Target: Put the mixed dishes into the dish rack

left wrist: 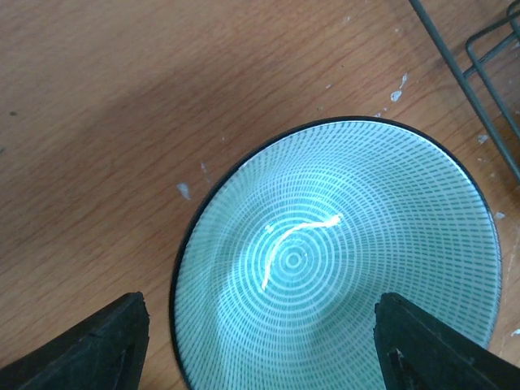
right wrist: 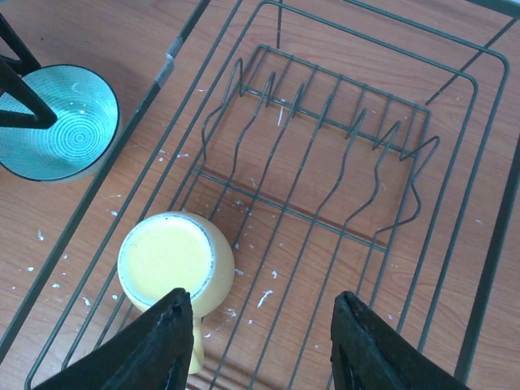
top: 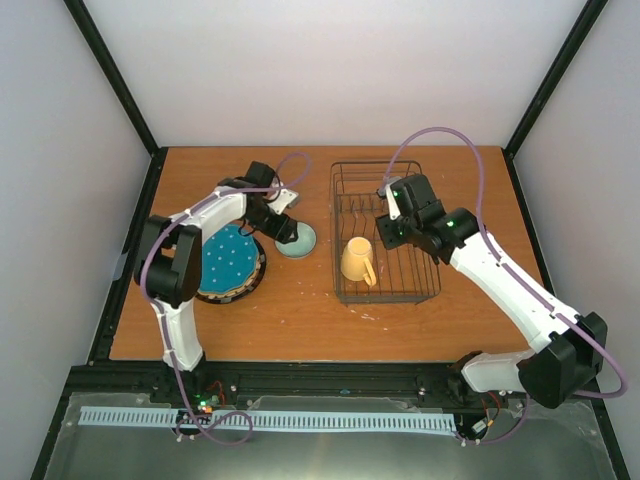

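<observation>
Both open, left gripper (left wrist: pixel 260 307) hangs over the bowl (left wrist: pixel 341 236), right gripper (right wrist: pixel 262 301) near the mug (right wrist: pixel 166 260), handle pointing nearward.

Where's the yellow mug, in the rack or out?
In. The yellow mug sits on the dish rack's wire floor, inside its outer frame; the top view agrees.

Wooden table (top: pixel 300 325): dish rack (top: pixel 386 299), green bowl (top: pixel 298 241), plate stack (top: pixel 228 262).

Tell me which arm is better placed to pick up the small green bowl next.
Left, I think. The open left gripper hangs right above the green bowl, one finger outside the rim, the other over the inside. The right gripper is over the dish rack, by the yellow mug.
</observation>
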You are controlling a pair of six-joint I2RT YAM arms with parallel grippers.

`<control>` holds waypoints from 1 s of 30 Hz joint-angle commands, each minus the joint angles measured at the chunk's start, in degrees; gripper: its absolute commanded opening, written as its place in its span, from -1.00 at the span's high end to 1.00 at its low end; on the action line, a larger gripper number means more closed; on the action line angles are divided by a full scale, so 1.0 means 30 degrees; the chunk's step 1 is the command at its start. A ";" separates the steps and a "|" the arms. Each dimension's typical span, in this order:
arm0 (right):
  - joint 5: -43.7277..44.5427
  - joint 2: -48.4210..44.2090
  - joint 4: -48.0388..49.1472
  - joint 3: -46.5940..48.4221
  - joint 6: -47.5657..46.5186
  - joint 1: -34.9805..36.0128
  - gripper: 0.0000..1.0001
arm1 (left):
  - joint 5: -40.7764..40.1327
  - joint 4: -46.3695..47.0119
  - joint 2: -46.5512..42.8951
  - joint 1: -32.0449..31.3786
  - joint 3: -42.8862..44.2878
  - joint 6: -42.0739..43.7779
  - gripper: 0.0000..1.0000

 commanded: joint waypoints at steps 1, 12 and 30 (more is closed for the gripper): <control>0.0198 -0.0331 -0.0602 0.0642 -0.0381 -0.0402 0.05 | -0.1018 -0.0701 0.0877 -0.0441 0.1267 0.0459 -0.52; -0.0463 0.0030 -0.0607 0.0749 -0.1060 -0.1248 0.04 | -0.0792 -0.1019 0.2198 -0.0479 0.2225 0.0494 0.79; -1.8853 0.2472 0.6255 0.0969 0.4771 -0.7439 -0.23 | 1.2108 0.2222 -0.3383 0.2761 0.8309 -0.3357 0.99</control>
